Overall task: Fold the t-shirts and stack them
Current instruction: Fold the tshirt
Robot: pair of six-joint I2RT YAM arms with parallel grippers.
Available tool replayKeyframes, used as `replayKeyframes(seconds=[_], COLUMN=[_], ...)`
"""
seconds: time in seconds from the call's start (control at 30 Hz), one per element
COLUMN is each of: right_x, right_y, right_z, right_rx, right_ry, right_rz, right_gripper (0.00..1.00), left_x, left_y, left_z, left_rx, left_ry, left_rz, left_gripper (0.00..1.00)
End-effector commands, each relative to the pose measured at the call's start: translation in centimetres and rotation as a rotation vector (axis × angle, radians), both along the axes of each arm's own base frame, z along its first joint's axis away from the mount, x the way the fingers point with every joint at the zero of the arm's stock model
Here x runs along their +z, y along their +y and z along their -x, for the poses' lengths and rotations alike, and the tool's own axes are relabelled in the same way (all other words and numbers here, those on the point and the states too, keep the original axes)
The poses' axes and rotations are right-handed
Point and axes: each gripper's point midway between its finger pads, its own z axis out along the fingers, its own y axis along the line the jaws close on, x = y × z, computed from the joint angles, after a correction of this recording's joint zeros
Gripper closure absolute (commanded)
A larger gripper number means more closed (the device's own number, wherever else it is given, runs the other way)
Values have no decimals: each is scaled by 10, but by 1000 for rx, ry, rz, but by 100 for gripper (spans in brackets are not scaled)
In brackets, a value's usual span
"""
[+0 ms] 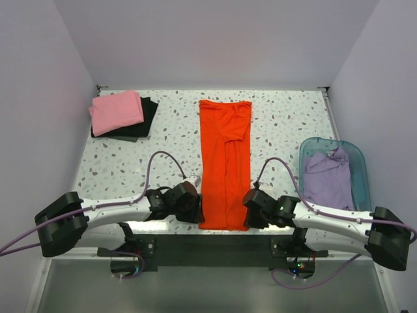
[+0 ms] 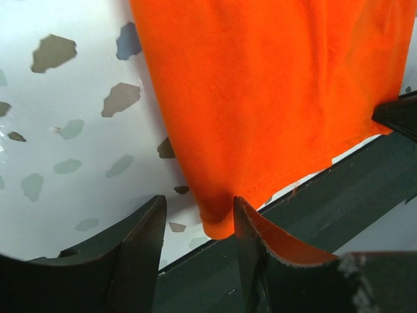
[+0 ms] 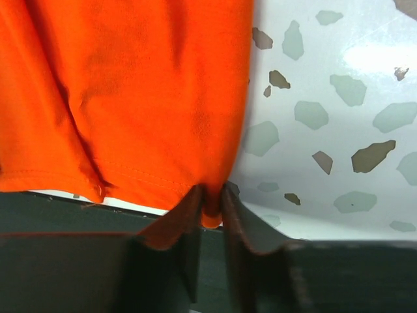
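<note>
The right gripper point(image 3: 210, 195) is pinched narrow, fingers nearly together w/ the near-right corner of the orange shirt point(image 3: 130, 98) clamped btwn them, right at the hem. The left gripper point(image 2: 199, 208) is set wide. The shirt's near-left corner hangs in the gap, against the inner face of one finger & clear of the other, so no clamp on that side. Both grippers sit low at the table's near edge point(image 2: 326, 195), a dark strip the hem stops just short of.

The orange shirt is folded lengthwise into a long narrow strip running near-to-far down the middle of the speckled table point(image 1: 280, 124), lying flat. There are some creases along its length & a sleeve is folded in on the far part. The arms come in from each side, left one at the strip's left, right one at its right.

Near the right side stands a see-through blue basket point(image 1: 359, 173) w/ a lavender shirt point(image 1: 329, 179) inside, crumpled & unfolded, filling most of it. The basket is well apart from the orange strip.

At the far left corner there's a small stack: a pink shirt point(image 1: 116, 111) folded on top of a black shirt point(image 1: 146, 120), also folded. The black one shows along the pink one's right & near sides.
</note>
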Motion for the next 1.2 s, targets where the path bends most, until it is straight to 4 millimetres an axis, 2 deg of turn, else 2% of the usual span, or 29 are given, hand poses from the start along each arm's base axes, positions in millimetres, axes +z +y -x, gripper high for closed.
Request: replayKeyframes(seconds=[0.0, 0.17, 0.23, 0.33, 0.47, 0.53, 0.67, 0.77, 0.87, 0.97, 1.0, 1.07, 1.1, 1.13, 1.17], right_x=[-4, -10, -11, -11, -2, 2, 15, 30, 44, 60, 74, 76, 86, 88, 82], right_y=[-2, -7, -10, -15, -19, -20, -13, -5, -4, -4, 3, 6, 13, 17, 16], right_z=[3, 9, 11, 14, 16, 18, 21, 25, 19, 0, -8, -24, -32, -41, -53], right_rx=[-15, -10, -12, -13, -7, 6, 56, 103, 99, 82, 91, 83, 100, 97, 76], right_ry=[9, 27, 32, 39, 22, 20, 5, -18, -69, -153, -193, -225, -248, -267, -266], right_rz=[-12, -11, -7, 3, -27, -37, -83, -95, -68, -28, -37, 25, 34, 43, 86], right_gripper=[82, 96, 100, 100, 100, 100, 100, 100, 100, 100, 100, 100, 100, 100, 100], left_x=[-6, -14, -17, -24, -26, -24, -15, -3, 13, 30, 41, 45, 58, 60, 73], left_y=[0, -1, -1, 4, 12, 13, 18, 13, 5, -4, -11, -17, -24, -26, -35], left_z=[10, 18, 21, 28, 36, 39, 43, 46, 43, 26, 13, -2, -19, -29, -43], left_rx=[-4, -28, -38, -40, -37, -44, -56, -70, -76, -57, -39, -47, -19, -24, -12], left_ry=[29, 49, 55, 82, 103, 103, 98, 92, 66, -8, -37, -67, -96, -120, -154], left_rz=[-29, -43, -56, -75, -94, -91, -109, -101, -79, -69, -52, -59, -37, -45, -14], left_gripper=[50, 53, 59, 75, 96, 100, 100, 100, 100, 100, 100, 100, 100, 100, 100])
